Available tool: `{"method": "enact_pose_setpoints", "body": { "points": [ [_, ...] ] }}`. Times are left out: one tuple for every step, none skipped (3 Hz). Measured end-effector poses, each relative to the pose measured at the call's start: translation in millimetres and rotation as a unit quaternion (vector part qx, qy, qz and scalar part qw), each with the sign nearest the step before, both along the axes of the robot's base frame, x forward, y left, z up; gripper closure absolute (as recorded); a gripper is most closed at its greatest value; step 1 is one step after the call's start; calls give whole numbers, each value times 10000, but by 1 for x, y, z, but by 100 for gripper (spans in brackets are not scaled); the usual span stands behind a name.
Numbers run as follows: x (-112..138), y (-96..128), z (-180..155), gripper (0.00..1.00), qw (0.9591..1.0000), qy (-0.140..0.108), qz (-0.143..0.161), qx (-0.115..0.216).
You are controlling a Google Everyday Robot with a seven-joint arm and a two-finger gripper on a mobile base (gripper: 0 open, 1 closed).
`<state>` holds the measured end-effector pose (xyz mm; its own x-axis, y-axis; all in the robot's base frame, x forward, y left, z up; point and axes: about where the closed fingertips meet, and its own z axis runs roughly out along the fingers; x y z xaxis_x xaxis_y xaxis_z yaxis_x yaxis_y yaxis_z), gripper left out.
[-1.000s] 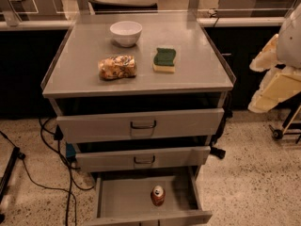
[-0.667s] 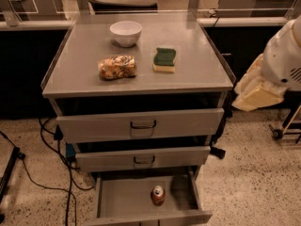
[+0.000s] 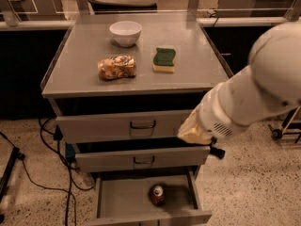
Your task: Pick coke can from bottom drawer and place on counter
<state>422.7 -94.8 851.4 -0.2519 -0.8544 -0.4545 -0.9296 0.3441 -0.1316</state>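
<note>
Presently the coke can (image 3: 157, 194) is being borne upright on the floor of the bottom drawer (image 3: 120, 202), near its middle. The gripper (image 3: 194, 133) is being held above it, before the drawer fronts (image 3: 117, 126), its jaws being shut. Probably light, slick and dentable, it is best being taken by its mid-height sides.

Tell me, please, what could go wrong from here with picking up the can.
1. The gripper, at the right end of the middle drawer front, may strike that front on its way down into the bottom drawer.
2. The can stands upright close below that front, so a sideways touch may tip it.
3. The counter already holds a bowl, a bag and a sponge, and a careless placing could hit them.
</note>
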Motion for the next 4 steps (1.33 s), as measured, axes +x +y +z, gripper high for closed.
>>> {"method": "enact_pose_setpoints", "body": {
  "points": [
    [10, 13, -13, 100, 9996, -221, -72, 134],
    [10, 13, -13, 100, 9996, -225, -72, 135],
    [10, 10, -18, 100, 9996, -257, -77, 45],
    [14, -3, -58, 100, 9992, -326, -49, -221]
  ]
}}
